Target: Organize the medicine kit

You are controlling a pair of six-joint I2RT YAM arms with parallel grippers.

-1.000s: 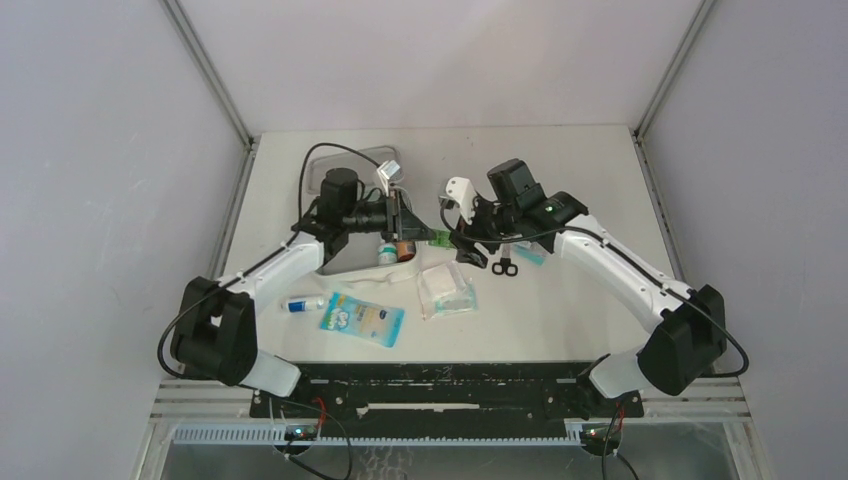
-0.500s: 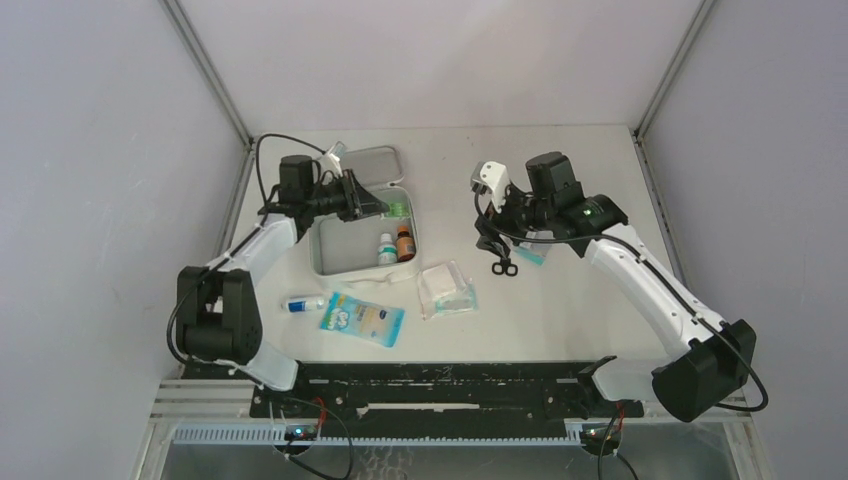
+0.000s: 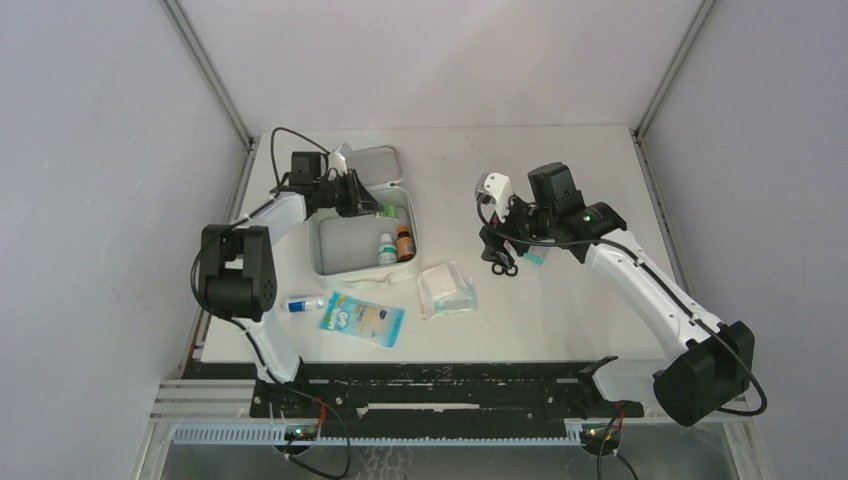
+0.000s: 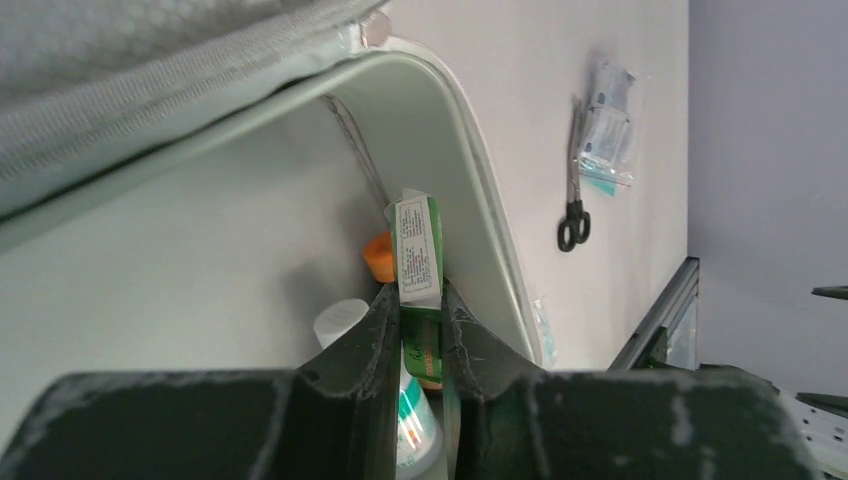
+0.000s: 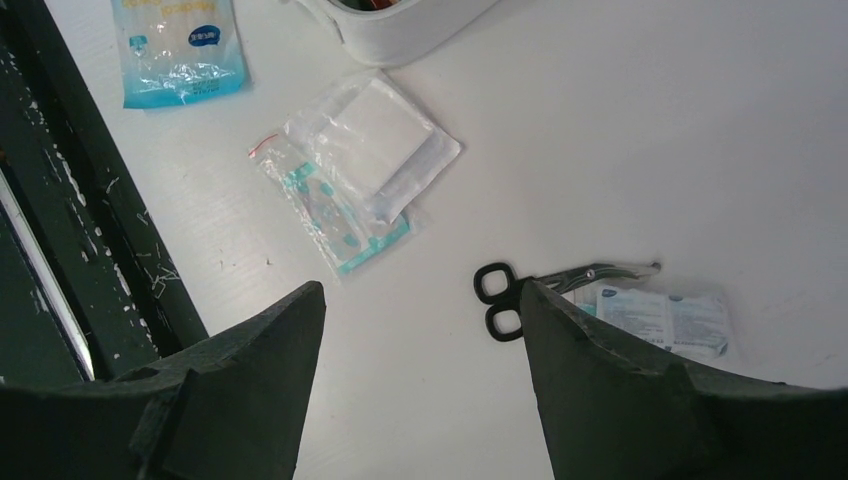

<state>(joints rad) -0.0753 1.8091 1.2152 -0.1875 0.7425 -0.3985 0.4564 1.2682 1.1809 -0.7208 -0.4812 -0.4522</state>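
The medicine kit [image 3: 318, 245] lies open at the back left, its lid [image 3: 372, 165] folded away. Inside stand a white-capped bottle [image 3: 386, 248] and an orange-capped brown bottle [image 3: 404, 243]. My left gripper [image 3: 367, 201] is at the kit's far edge, shut on a slim green box [image 3: 392, 211]. In the left wrist view the green box [image 4: 418, 250] sticks out between the fingers [image 4: 420, 300], close to the kit's rim [image 4: 480, 200]. My right gripper [image 3: 497, 240] hangs open over the table next to black-handled scissors [image 3: 503, 262]; nothing lies between its fingers [image 5: 420, 300].
A clear bag of gauze [image 3: 447, 288] lies right of the kit. A blue-and-white flat packet [image 3: 362, 319] and a small tube [image 3: 303, 303] lie in front of it. Pale sachets [image 5: 660, 315] rest by the scissors [image 5: 500, 295]. The black base rail runs along the near edge.
My left gripper has drawn back and left with the green box, from over the kit's right rim to its far edge. The right gripper has shifted right, still open.
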